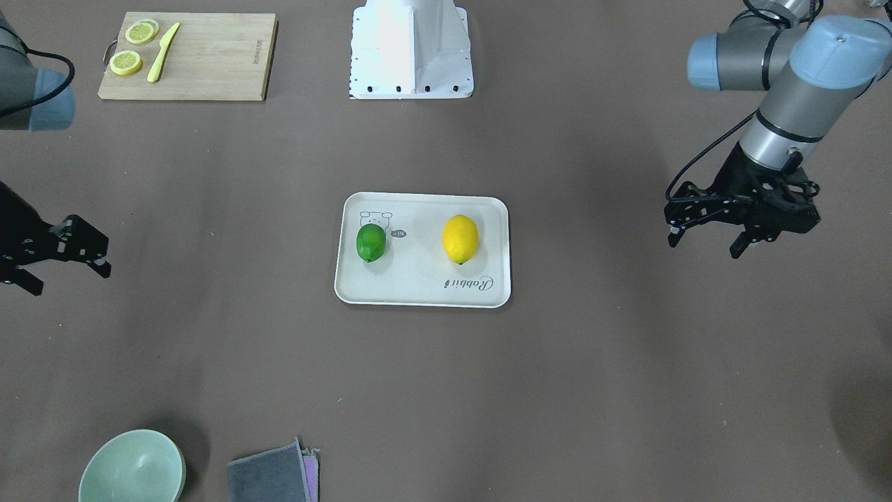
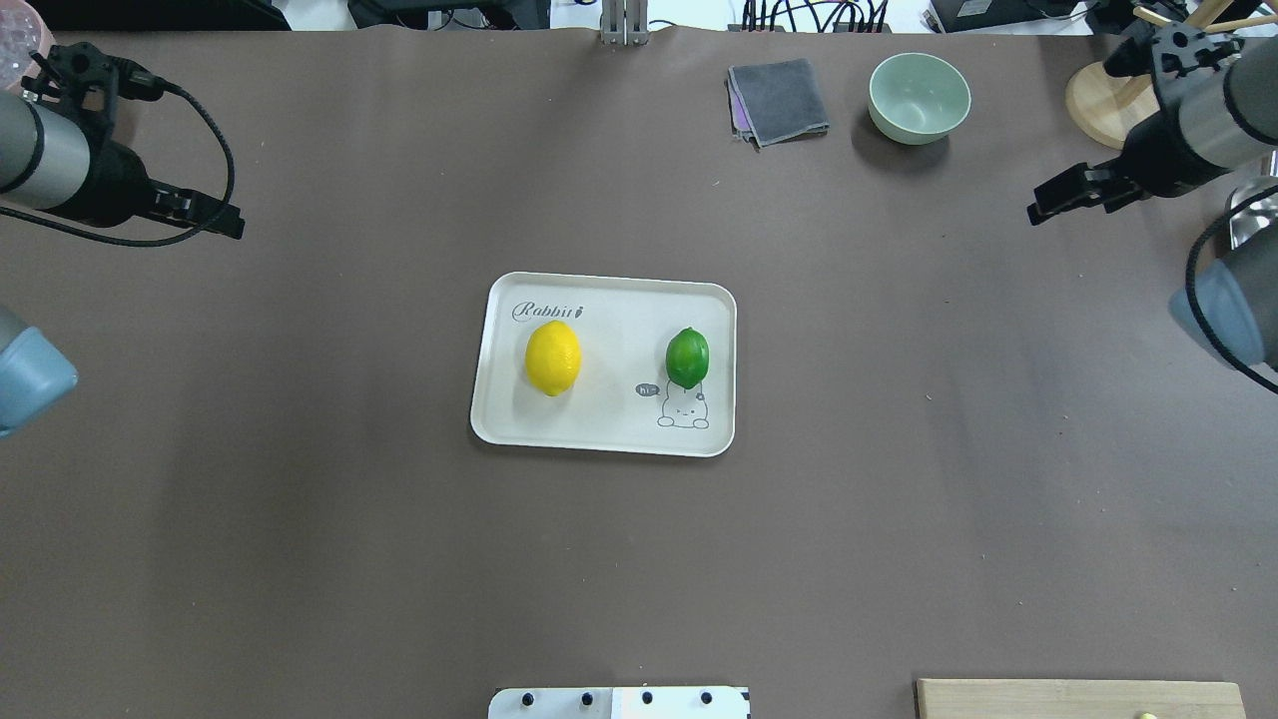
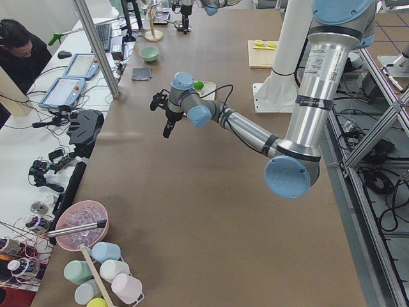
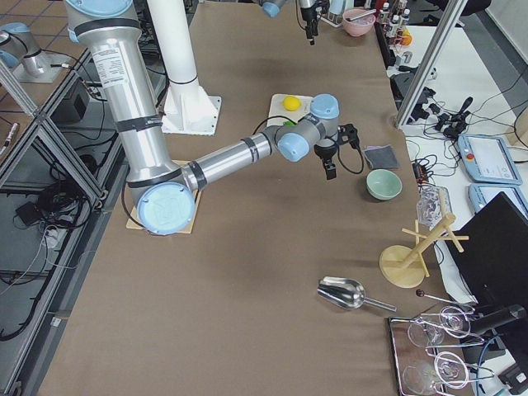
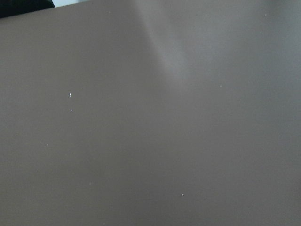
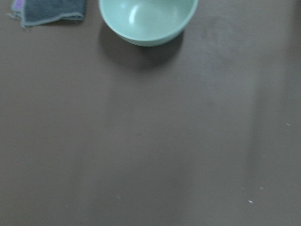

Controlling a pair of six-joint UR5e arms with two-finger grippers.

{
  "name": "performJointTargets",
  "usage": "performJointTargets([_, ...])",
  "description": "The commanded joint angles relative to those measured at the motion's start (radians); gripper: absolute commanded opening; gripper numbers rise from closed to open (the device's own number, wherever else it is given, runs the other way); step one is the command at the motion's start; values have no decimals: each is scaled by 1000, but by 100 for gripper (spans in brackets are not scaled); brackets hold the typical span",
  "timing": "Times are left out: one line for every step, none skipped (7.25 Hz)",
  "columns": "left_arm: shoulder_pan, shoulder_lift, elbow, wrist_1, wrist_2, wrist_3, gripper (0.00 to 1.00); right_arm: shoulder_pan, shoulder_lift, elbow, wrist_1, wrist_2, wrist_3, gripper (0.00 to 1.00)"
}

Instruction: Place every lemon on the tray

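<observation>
The cream-white tray (image 1: 422, 293) lies at the table's middle, also in the overhead view (image 2: 599, 424). The yellow lemon (image 1: 460, 239) (image 2: 552, 358) and the green lemon (image 1: 371, 242) (image 2: 687, 357) both rest on it, apart from each other. My left gripper (image 1: 704, 245) (image 2: 215, 215) hangs open and empty above bare table, far to the tray's side. My right gripper (image 1: 67, 279) (image 2: 1058, 205) is open and empty, far off on the other side. Both wrist views show no fingers.
A wooden cutting board (image 1: 188, 56) with lemon slices and a yellow knife lies near the robot base (image 1: 411, 49). A pale green bowl (image 2: 919, 95) (image 6: 148, 19) and a grey cloth (image 2: 779, 100) sit at the far edge. A wooden stand (image 2: 1098, 100) is by the right arm.
</observation>
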Motion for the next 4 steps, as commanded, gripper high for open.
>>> performJointTargets([-126, 101, -8, 13, -77, 193, 98, 115, -128, 1, -2, 77, -242, 100])
performJointTargets([-193, 145, -11, 23, -137, 227, 98, 177, -179, -4, -2, 92, -335, 100])
performJointTargets([-282, 199, -3, 26, -174, 367, 98, 226, -224, -10, -7, 94, -445, 100])
performJointTargets([-400, 196, 10, 156, -230, 472, 98, 275, -233, -9, -92, 100, -519, 100])
